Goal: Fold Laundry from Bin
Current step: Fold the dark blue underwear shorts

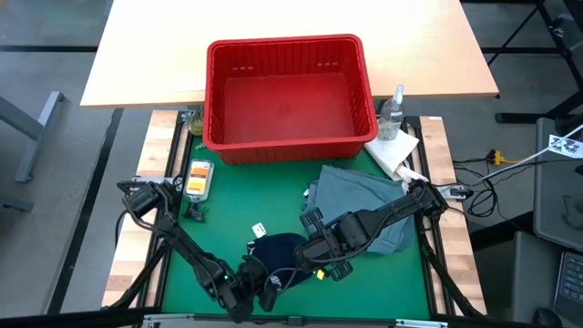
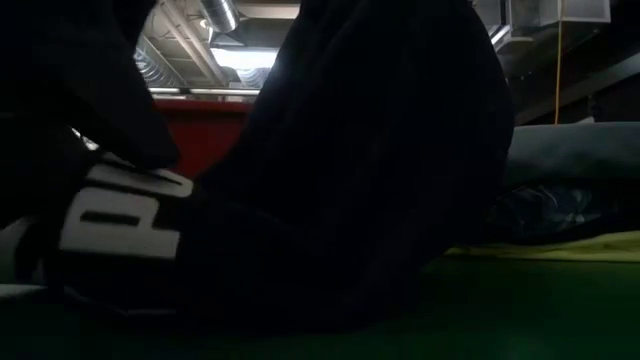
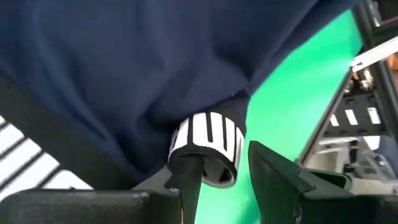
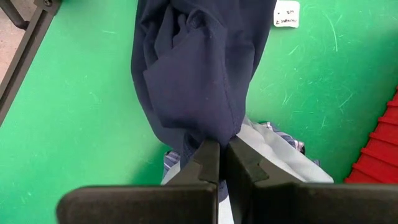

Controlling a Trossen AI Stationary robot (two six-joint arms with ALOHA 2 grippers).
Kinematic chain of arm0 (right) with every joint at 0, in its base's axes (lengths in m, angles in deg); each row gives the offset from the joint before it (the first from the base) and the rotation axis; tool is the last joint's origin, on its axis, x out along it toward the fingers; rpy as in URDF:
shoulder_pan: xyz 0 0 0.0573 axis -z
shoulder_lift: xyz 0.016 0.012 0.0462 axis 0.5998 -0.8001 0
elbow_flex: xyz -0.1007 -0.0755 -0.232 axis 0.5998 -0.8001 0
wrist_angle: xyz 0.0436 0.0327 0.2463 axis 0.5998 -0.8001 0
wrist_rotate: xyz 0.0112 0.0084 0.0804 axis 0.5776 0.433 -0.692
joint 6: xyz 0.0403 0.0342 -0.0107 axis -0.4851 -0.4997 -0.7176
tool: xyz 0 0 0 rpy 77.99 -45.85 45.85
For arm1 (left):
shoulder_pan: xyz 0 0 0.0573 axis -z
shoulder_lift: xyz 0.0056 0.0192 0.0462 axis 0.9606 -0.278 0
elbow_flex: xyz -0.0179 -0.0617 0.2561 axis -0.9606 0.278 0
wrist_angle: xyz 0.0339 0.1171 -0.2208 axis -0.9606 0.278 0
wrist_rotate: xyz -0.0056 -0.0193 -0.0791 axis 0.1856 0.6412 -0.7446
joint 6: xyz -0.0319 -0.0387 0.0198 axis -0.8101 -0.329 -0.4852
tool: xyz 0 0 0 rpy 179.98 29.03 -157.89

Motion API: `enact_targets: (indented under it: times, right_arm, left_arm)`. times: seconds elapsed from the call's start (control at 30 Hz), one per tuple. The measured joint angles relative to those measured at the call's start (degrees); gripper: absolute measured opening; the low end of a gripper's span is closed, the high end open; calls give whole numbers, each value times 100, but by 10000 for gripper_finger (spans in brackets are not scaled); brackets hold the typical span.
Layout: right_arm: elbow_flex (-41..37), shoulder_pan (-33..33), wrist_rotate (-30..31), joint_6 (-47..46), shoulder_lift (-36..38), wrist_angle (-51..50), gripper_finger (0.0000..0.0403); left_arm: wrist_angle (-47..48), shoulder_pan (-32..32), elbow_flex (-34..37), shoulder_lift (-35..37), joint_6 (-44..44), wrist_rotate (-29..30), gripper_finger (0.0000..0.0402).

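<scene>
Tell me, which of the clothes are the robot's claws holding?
The dark navy garment at the green mat's near edge; the right gripper pinches it. The grey-blue one, beside it, lies flat on the mat.
</scene>
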Motion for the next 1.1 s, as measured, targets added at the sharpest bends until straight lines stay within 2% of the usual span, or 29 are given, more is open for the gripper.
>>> enact_targets:
  times: [0.17,0.27,0.37,0.47,0.6,0.73,0.87,1.1]
  right_arm:
    - [0,0,0,0,0,0,10]
    - [0,0,0,0,0,-4,10]
    - [0,2,36,171,0,-27,10]
    - [0,43,178,316,0,-46,10]
    - [0,210,168,302,0,-179,10]
    - [0,420,158,302,0,-171,10]
    - [0,600,155,300,0,-168,10]
    - [0,1078,12,297,0,-166,10]
  left_arm:
    - [31,-142,0,0,488,2,112]
    - [33,-176,0,0,845,19,70]
    - [33,-172,0,0,1259,319,15]
    - [94,-170,0,129,1646,319,7]
    - [518,-93,0,730,2069,-72,3]
    - [1366,162,0,1605,2406,-76,2]
    - [2588,527,-7,2573,2370,84,1]
    - [5212,984,-7,4260,1631,278,1]
